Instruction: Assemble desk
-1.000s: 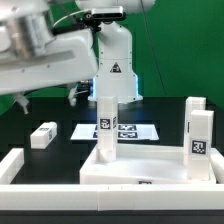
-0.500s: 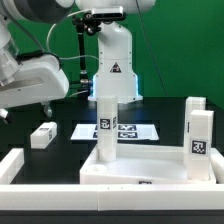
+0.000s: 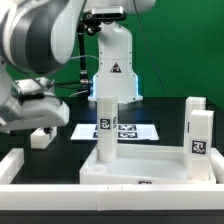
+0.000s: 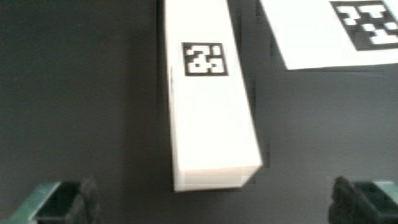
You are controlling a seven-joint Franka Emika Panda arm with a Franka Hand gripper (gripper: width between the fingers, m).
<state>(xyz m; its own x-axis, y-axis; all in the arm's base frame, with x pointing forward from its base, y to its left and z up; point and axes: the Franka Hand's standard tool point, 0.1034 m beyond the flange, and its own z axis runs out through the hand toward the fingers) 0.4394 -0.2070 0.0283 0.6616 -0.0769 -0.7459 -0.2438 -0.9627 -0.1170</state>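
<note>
Black surface (image 4: pixel 80 90) under a rigid, light white leg (image 4: pixel 214 100), graspable across its narrow sides; end effector (image 4: pixel 217 200) spread apart, empty.

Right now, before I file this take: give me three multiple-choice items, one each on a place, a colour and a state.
1. Where is the loose leg?
A. standing on the tabletop
B. lying on the table, to the exterior view's left of the tabletop
C. stacked on an upright leg

2. What colour is the table?
A. black
B. white
C. wood brown

3. How is the gripper?
A. shut on a leg
B. shut, empty
C. open, empty

Key:
1 B: the exterior view shows it flat on the table beside the tabletop.
2 A: the bare surface is dark in both views.
3 C: in the wrist view the fingers stand wide apart and clear of the leg.
</note>
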